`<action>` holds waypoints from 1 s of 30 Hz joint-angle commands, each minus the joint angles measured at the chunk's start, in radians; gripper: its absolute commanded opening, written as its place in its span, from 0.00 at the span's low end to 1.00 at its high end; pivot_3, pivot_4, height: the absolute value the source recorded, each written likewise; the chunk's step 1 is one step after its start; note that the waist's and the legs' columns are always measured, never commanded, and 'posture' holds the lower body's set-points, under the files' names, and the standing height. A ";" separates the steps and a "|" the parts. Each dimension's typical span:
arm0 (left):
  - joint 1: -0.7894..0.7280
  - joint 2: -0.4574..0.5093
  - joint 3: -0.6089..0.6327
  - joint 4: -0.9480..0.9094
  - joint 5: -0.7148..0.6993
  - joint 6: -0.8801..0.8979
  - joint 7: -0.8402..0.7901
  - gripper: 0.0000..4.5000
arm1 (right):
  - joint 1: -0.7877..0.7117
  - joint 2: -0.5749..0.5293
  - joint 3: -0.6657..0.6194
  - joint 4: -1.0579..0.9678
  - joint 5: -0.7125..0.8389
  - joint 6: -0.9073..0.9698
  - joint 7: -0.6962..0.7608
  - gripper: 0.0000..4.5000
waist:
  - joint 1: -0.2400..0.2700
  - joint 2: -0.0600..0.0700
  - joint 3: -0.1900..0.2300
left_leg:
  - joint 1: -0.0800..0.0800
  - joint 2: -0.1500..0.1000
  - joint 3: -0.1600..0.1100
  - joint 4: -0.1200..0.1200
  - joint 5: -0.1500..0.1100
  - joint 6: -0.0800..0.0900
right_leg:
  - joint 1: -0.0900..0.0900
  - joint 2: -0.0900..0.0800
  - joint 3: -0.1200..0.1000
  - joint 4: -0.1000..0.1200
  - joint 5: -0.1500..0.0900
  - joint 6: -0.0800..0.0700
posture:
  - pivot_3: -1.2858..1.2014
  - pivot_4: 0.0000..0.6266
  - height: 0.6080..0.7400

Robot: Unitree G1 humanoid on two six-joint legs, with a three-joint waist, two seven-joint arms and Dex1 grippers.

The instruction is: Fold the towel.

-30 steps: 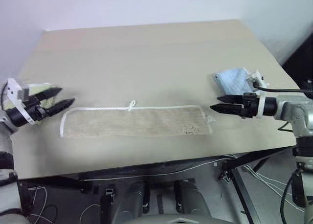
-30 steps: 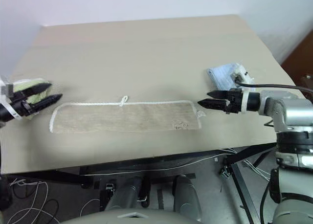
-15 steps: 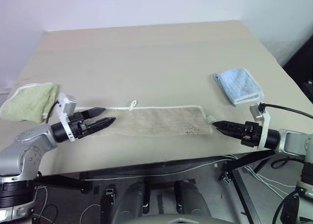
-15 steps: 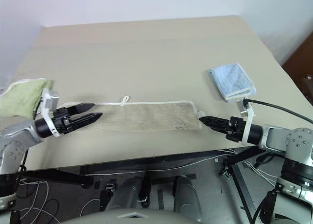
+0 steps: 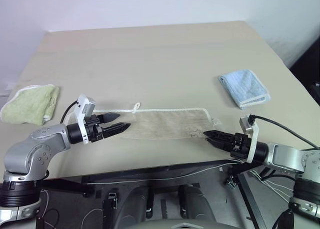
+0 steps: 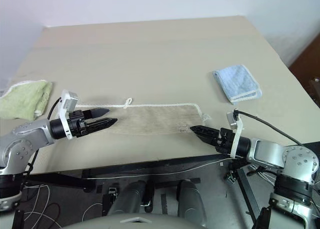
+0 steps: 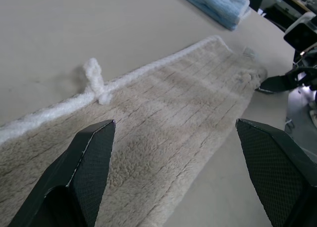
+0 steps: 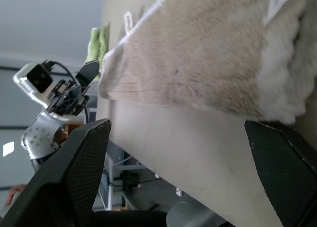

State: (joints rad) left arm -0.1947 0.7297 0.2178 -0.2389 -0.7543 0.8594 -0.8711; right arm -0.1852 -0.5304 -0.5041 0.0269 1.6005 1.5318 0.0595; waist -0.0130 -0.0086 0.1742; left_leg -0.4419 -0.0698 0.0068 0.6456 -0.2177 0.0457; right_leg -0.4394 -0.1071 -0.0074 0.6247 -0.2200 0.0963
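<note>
The towel point(image 5: 167, 124) is a long beige strip with white edging and a small loop point(image 7: 95, 78), lying flat near the table's front edge. My left gripper point(image 5: 123, 120) hovers open over the towel's left end and hides that end, its fingers point(image 7: 94, 152) spread wide over the pile. My right gripper point(image 5: 206, 134) is low at the towel's right front corner, open, nothing between its fingers point(image 8: 84, 157). The towel's fluffy right edge point(image 8: 292, 78) lies just ahead of it. Neither gripper holds the cloth.
A folded blue cloth point(image 5: 243, 87) lies on the table point(image 5: 150, 54) at the right, behind my right arm. At the far left edge sits a folded green cloth point(image 5: 30, 103). The front table edge runs just below the towel.
Both arms swung in from the sides. The left gripper moved right, off the green cloth and onto the towel's left end. The right gripper dropped, rolled and came to the towel's right corner.
</note>
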 commanded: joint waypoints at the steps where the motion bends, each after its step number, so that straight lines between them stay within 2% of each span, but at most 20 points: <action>1: 0.011 0.016 0.002 -0.042 -0.003 -0.014 -0.012 0.91 | 0.020 -0.059 0.013 0.016 0.133 -0.085 -0.086 1.00 | 0.000 0.000 0.000 | 0.000 0.000 0.000 0.000 0.000 0.000 | 0.000 0.000 0.000 -0.001 0.000 0.000 | 0.52 0.24 1.00; 4: 0.012 0.015 0.001 -0.035 0.001 -0.022 -0.010 0.91 | 0.028 -0.129 0.032 0.059 0.227 -0.135 -0.110 1.00 | 0.001 0.000 0.000 | 0.000 0.000 0.000 0.000 -0.001 0.001 | 0.002 0.000 0.000 -0.006 0.000 0.000 | 0.52 0.24 1.00; 7: 0.010 0.016 -0.014 -0.030 0.011 -0.032 -0.018 0.91 | 0.042 -0.153 0.080 0.075 0.295 -0.187 -0.144 1.00 | 0.001 0.000 0.000 | 0.000 0.000 0.000 -0.001 -0.002 0.003 | 0.004 0.000 -0.001 -0.010 0.000 0.000 | 0.52 0.24 1.00; 15: 0.010 0.012 -0.027 -0.019 0.027 -0.052 -0.023 0.91 | 0.110 -0.120 0.187 0.002 0.372 -0.318 -0.218 1.00 | -0.001 0.000 0.000 | 0.000 0.000 0.000 -0.002 -0.003 0.005 | 0.005 0.000 0.000 -0.012 0.000 0.000 | 0.52 0.24 1.00; 22: 0.015 0.013 -0.028 -0.011 0.025 -0.053 -0.029 0.91 | 0.149 -0.168 0.158 0.004 0.372 -0.346 -0.204 1.00 | 0.001 0.000 0.000 | 0.000 0.000 0.000 -0.002 -0.003 0.005 | 0.005 0.000 0.000 -0.012 0.000 0.000 | 0.52 0.24 1.00; 30: -0.004 0.004 -0.051 0.018 0.039 -0.063 -0.038 0.91 | 0.169 -0.248 0.081 -0.068 0.372 -0.280 -0.056 1.00 | 0.003 0.001 0.000 | -0.001 0.000 0.000 -0.002 -0.003 0.005 | 0.005 0.000 0.000 -0.014 0.000 0.000 | 0.52 0.24 1.00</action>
State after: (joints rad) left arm -0.1824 0.7342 0.1693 -0.2161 -0.7180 0.8169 -0.9000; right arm -0.0192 -0.7654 -0.3962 0.0095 1.9639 1.2340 -0.0426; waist -0.0096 -0.0078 0.1746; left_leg -0.4426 -0.0694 0.0068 0.6429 -0.2211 0.0509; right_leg -0.4348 -0.1071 -0.0079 0.6109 -0.2204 0.0964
